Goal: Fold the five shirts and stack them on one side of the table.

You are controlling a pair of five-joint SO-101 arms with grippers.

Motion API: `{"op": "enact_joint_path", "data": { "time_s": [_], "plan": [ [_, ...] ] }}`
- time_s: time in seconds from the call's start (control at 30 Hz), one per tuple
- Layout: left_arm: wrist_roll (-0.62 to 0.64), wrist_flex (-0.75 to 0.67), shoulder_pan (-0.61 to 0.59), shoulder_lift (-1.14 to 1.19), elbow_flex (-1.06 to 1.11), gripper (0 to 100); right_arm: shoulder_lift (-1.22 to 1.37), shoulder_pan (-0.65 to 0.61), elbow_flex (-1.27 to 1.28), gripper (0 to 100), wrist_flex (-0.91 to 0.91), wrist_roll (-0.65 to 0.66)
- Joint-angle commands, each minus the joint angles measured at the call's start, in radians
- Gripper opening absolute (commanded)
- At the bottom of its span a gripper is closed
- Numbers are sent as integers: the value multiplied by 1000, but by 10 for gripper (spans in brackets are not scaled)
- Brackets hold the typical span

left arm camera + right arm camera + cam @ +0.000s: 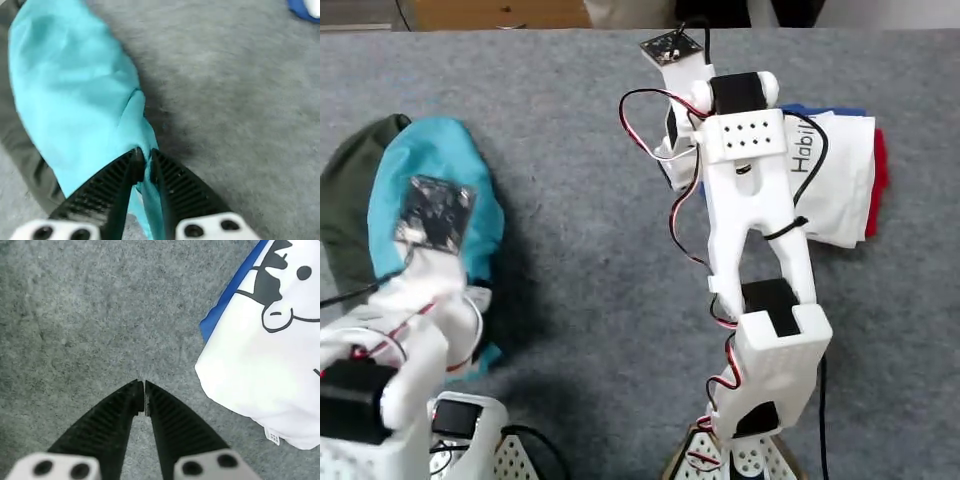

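Grey bench [570, 150] carries a folded three-shirt stack [840, 190] at two o'clock; at nine o'clock the left gripper [144, 167] pinches the unfolded teal shirt [440, 160] lying over a dark green shirt [350, 200], the right gripper [144, 395] closed on nothing, so two seemingly remain.

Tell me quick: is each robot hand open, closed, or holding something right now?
Left hand: closed, pinching the teal shirt.
Right hand: closed, holding nothing.
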Motion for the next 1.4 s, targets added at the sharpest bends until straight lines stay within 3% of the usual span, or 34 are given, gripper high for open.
{"op": "enact_joint_path", "data": {
  "time_s": [0.0, 0.07, 0.2, 0.27, 0.4, 0.53, 0.7, 0.83, 1.0, 1.37],
  "plan": [
    [0, 9, 25, -21, -2, 181, -4, -35, -67, 63, 18, 6],
    [38, 9, 8, -28, -15, 264, -4, -97, -102, 153, 18, -9],
    [101, 9, -48, -28, -114, 266, 7, -291, -176, 323, -20, -75],
    [127, 9, -123, -28, -172, 266, 41, -390, -214, 345, -80, -117],
    [138, -55, -428, -5, -196, 267, 189, -545, -294, 346, -216, -176],
    [137, -301, -821, 85, -2, 267, 390, -648, -417, 346, -278, -244],
    [98, -578, -1063, 302, 164, 267, 682, -687, -624, 346, -391, -377],
    [57, -588, -1112, 463, 135, 267, 869, -665, -802, 274, -361, -427],
    [61, -591, -1122, 621, 98, 264, 978, -647, -1000, 3, -285, -448],
    [63, -594, -1120, 854, -43, 223, 785, -579, -1104, 2, -186, -445]
  ]
}}
